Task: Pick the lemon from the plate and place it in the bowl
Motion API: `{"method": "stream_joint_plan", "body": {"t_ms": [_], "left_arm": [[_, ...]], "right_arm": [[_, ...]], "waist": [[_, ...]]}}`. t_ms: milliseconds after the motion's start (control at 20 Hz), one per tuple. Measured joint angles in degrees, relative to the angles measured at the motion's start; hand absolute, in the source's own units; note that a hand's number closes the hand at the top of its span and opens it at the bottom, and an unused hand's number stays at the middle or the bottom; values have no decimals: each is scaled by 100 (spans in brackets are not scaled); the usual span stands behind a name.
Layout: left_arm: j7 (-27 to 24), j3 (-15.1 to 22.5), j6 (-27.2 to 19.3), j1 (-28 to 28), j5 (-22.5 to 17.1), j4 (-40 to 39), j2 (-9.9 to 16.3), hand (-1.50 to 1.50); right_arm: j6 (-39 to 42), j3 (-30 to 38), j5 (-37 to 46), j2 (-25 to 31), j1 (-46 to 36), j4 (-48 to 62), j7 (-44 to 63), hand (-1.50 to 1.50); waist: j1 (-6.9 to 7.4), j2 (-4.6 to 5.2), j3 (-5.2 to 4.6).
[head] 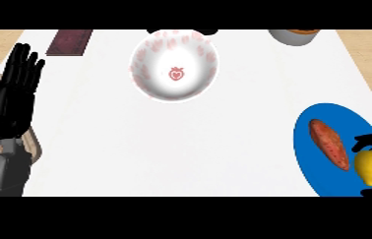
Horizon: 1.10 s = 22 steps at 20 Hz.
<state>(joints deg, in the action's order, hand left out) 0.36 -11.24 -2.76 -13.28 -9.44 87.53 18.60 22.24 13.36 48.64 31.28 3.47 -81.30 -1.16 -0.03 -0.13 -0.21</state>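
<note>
Black fingers first: my left hand stands at the far-left edge, fingers straight and spread, pointing away from me. It rests there, holding nothing, well apart from everything the task needs. I judge it is parked to keep the counter's middle free.

Far left, a dark reddish-brown flat thing lies at the counter's far edge; what it is, I cannot tell.

Centre, far side: the bowl, white with pink marks and a small red motif at its bottom. Nothing lies in it. It sits well apart from the plate, with bare white counter between.

Far right, at the far edge, part of a grey container with something orange inside.

Near right: the blue plate, cut off by the view's edge. On it an orange-red sweet potato lies with its long axis running far-left to near-right. Just right of it, the lemon, yellow, at the very edge. Only part shows; its long axis seems to run near to far, though I cannot be sure.

My right hand shows only as black bits above and below the lemon, apparently curled round it. I judge this is the grasp, lift not yet made.
</note>
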Motion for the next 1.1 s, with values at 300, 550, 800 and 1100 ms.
{"method": "stream_joint_plan", "body": {"t_ms": [300, 550, 800, 1100], "left_arm": [[-56, -105, 119, -47, 22, -133, -3, 0], [-133, -176, 95, -12, 51, -222, 10, 0], [-163, -200, 118, 93, 39, -129, 3, 0], [-115, -185, 133, 104, 49, -43, -8, 0]], "right_arm": [[-213, 72, 188, -102, 68, -140, -170, 150], [-506, 23, 551, -936, 775, -1127, 1143, 150], [-606, -413, 1114, -1865, 1685, -2575, 2440, 150], [-416, -1105, 1968, -2420, 2512, -4516, 3506, 150]], "waist": [[-12, 2, 2], [-120, -44, -44], [-134, -41, -34], [-101, -16, 1]]}}
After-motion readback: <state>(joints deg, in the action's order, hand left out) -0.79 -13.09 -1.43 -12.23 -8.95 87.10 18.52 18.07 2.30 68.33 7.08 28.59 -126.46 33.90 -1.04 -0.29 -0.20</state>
